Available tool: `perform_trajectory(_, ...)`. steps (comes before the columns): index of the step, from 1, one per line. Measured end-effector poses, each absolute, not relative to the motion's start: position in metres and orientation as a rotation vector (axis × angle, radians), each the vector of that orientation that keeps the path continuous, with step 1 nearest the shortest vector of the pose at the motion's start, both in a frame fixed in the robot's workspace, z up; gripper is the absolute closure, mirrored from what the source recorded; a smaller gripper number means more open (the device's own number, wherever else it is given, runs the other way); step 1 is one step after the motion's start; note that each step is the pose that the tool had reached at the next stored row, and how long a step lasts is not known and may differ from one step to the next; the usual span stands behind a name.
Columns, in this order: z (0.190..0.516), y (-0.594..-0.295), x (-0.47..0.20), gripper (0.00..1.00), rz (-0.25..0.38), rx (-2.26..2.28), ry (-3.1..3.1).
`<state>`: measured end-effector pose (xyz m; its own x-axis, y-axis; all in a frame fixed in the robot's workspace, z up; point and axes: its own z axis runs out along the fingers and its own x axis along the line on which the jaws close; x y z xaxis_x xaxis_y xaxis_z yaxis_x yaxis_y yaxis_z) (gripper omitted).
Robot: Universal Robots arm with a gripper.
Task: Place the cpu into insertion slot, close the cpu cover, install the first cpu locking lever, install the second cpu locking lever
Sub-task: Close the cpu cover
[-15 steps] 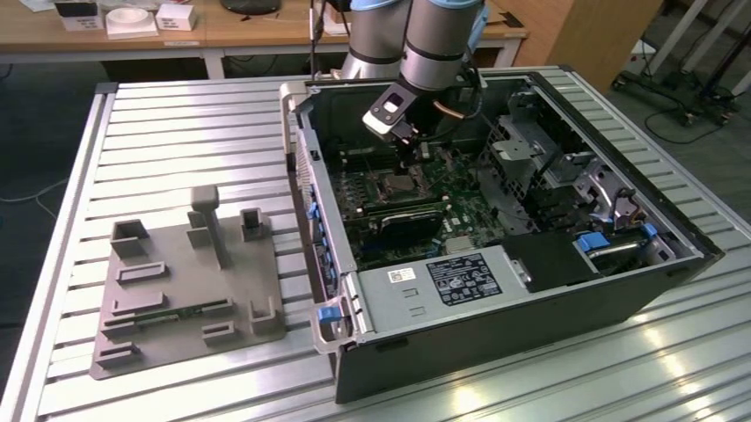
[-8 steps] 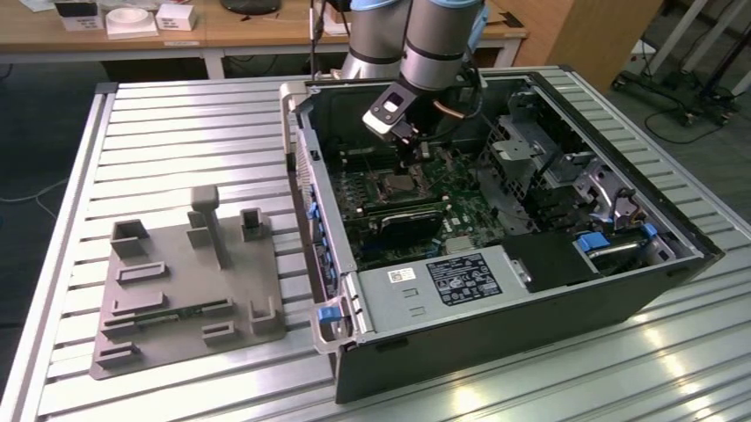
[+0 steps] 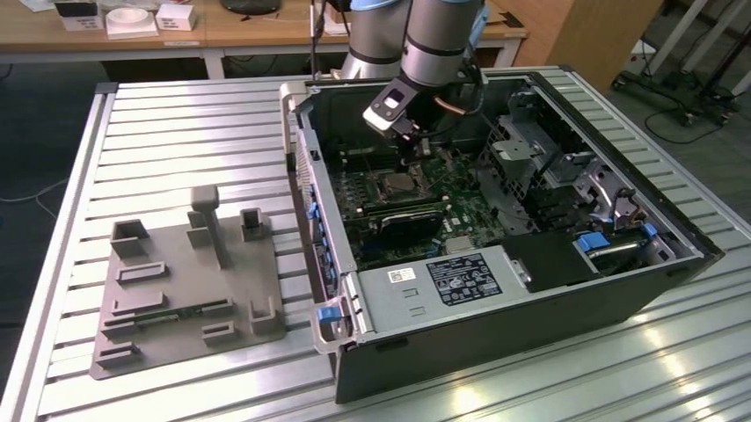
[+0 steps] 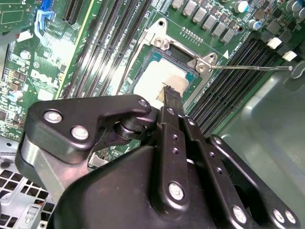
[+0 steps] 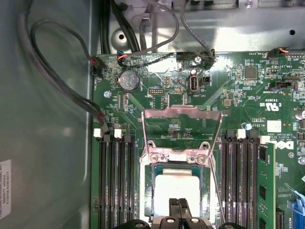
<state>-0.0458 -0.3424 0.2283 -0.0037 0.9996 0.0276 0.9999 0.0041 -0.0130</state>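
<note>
Black hinged jaws sit closest in both wrist views, pressed together with nothing visible between them, tips just above the small square cpu (image 5: 175, 188) with its silvery metal top. Cpu lies seated in the square silvery-rimmed insertion slot (image 5: 147, 195). Thin silvery frame cpu cover (image 5: 183, 113) stands tilted up, open. Thin wire locking lever (image 4: 252, 67) is swung out over long black memory slots (image 5: 116, 181), which flank the socket. Open dark computer case (image 3: 493, 325) rests on slatted metal counter (image 3: 176, 114).
</note>
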Motion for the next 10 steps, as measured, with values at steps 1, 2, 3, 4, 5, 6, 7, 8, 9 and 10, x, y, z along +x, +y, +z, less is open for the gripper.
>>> perform_trajectory(1, 0.2287, -0.3424, -0.0458, 0.90, -0.016, -2.197, -2.205)
perform_trajectory(2, 0.2288, -0.3423, -0.0458, 0.90, -0.016, -2.197, -2.205)
perform_trajectory(3, 0.2287, -0.3423, -0.0455, 0.90, -0.016, -2.197, -2.205)
perform_trajectory(4, 0.2287, -0.3424, -0.0450, 0.90, -0.016, -2.197, -2.205)
perform_trajectory(5, 0.2287, -0.3424, -0.0442, 0.90, -0.016, -2.197, -2.205)
perform_trajectory(6, 0.2287, -0.3424, -0.0432, 0.90, -0.016, -2.197, -2.205)
perform_trajectory(7, 0.2286, -0.3424, -0.0422, 0.90, -0.016, -2.197, -2.205)
perform_trajectory(8, 0.2286, -0.3424, -0.0413, 0.90, -0.016, -2.197, -2.205)
perform_trajectory(9, 0.2286, -0.3424, -0.0403, 0.90, -0.016, -2.197, -2.205)
perform_trajectory(10, 0.2285, -0.3424, -0.0394, 0.90, -0.016, -2.197, -2.205)
